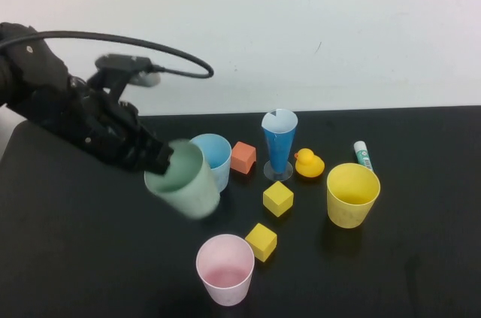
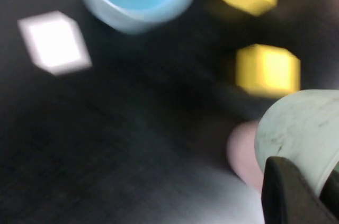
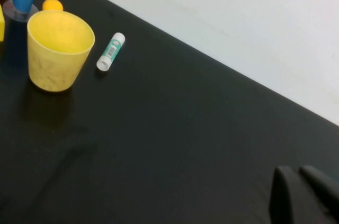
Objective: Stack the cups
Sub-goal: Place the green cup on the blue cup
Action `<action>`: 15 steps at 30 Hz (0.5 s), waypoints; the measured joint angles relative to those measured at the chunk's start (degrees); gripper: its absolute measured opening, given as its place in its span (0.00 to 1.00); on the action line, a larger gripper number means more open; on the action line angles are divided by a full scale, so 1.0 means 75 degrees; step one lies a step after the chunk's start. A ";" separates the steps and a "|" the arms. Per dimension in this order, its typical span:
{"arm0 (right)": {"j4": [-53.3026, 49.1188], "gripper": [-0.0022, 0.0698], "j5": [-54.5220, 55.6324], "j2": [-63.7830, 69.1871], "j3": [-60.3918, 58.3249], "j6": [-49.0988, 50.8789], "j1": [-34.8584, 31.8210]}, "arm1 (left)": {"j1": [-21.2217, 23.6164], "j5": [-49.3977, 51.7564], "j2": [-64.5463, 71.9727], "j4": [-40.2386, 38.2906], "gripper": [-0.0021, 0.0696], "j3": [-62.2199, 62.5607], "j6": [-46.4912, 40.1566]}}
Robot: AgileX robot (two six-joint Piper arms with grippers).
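The left tool (image 1: 159,159) grips the green cup (image 1: 184,181) aloft, mid-carry; next it needs centring over the blue cup (image 1: 213,159) just beyond. The right tool (image 3: 296,192) sits apart from the cups, its state unclear

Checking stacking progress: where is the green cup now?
High view: the green cup is tilted in the left claw, left of centre, beside the light blue cup.

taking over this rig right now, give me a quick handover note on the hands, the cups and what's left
Left hand: shut on the pale green plastic cup, lifted and tilted beside the light blue plastic cup.
Right hand: parked off to the right over bare table, holding nothing, fingers close together.
Pink plastic cup stands front centre, yellow plastic cup to the right.
Done: green cup picked up. Nothing nested yet.
Left: all the stacking.
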State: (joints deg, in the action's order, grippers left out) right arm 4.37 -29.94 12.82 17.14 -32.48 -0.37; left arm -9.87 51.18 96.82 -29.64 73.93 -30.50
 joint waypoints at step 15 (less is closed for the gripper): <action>0.0000 0.03 0.0029 0.0013 0.0000 0.0000 0.0000 | -0.0036 -0.3912 0.0860 -0.0302 0.04 0.0043 0.0726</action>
State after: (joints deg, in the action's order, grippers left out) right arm 4.37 -29.72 12.92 17.14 -32.48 -0.37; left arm -10.14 21.84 103.27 -31.90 74.25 -25.06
